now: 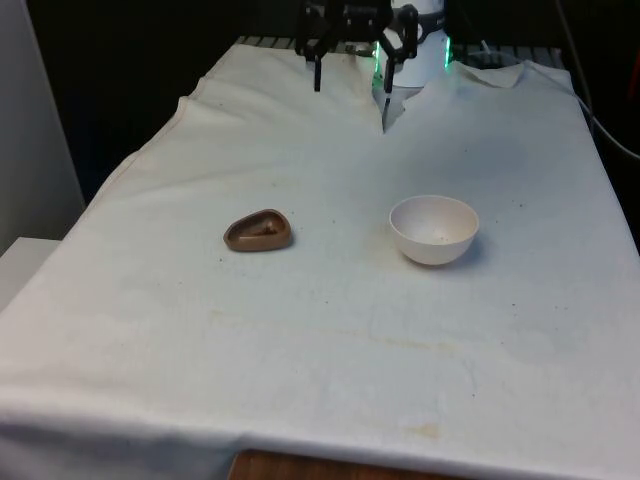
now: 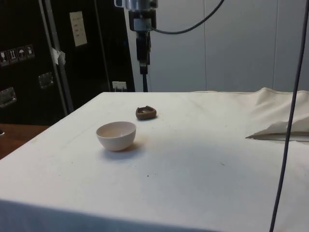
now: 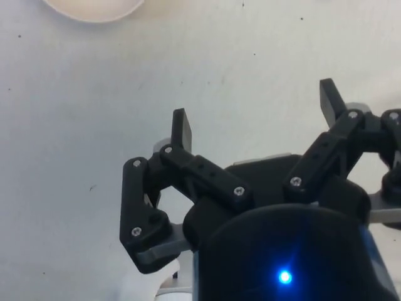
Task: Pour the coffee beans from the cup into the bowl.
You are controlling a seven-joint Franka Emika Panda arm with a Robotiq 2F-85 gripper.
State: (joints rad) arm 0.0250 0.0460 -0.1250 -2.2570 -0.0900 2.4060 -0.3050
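A small brown cup (image 1: 258,231) with dark contents sits on the white cloth toward the front view's left; it also shows in the side view (image 2: 146,112). The white bowl (image 1: 433,228) stands upright about a hand's width to the cup's right, nearer the side camera (image 2: 116,136), and its rim shows in the wrist view (image 3: 94,7). My gripper (image 1: 352,82) hangs high over the table's middle, a little behind and well above both objects. Its fingers (image 3: 182,128) are spread wide apart with nothing between them. From the side, the gripper (image 2: 144,79) hangs above the cup's far side.
The cloth is bunched into a fold (image 1: 400,100) at the far end behind the gripper, seen as a raised wrinkle (image 2: 280,128) from the side. A black cable (image 2: 288,121) hangs down near the side camera. The table's front edge (image 1: 330,462) is close.
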